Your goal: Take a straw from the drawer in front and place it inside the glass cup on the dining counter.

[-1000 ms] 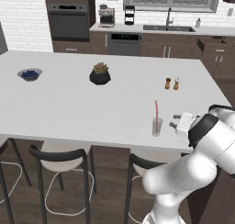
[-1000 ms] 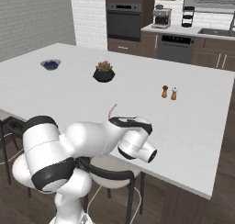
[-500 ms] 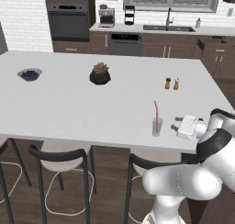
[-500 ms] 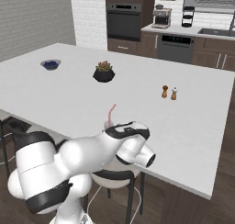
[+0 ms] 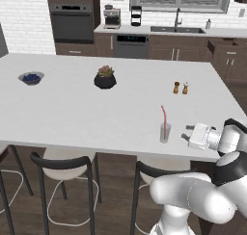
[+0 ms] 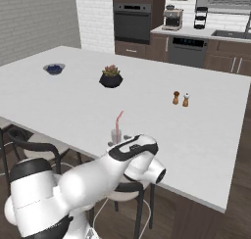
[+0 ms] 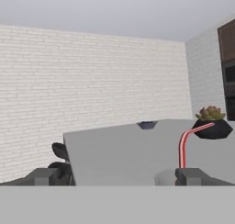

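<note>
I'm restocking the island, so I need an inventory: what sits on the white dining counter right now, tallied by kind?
Cup: 1
Straw, standing in the cup: 1
Shakers: 2
Potted plant: 1
Bowl: 1
Total: 6

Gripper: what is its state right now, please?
Gripper: jaws open, holding nothing; the straw stands in the glass cup.
</note>
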Motion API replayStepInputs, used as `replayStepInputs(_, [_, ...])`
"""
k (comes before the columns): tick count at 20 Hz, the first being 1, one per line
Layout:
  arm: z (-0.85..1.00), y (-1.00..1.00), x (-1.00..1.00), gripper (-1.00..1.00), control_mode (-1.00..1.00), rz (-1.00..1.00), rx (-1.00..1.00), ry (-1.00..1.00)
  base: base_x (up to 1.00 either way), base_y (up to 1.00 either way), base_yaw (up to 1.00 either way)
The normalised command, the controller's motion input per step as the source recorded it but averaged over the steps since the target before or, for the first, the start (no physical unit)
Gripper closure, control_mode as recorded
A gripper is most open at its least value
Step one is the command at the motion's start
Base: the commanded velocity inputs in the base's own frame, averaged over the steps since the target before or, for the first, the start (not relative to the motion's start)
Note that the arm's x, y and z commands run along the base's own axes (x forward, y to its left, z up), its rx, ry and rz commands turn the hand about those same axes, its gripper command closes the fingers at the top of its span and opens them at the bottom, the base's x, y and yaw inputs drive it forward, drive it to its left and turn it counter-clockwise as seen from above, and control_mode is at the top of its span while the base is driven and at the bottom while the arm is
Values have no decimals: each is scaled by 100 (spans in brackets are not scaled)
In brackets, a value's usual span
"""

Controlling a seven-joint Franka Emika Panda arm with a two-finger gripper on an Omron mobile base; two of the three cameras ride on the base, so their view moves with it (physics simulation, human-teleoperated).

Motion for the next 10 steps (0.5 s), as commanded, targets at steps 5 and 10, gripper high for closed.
replayStepInputs(5, [0,0,-23,-100,-100,0,0,0,0,0,0])
replayStepInputs(10, [5,0,-23,-100,-100,-2,0,0,0,0,0])
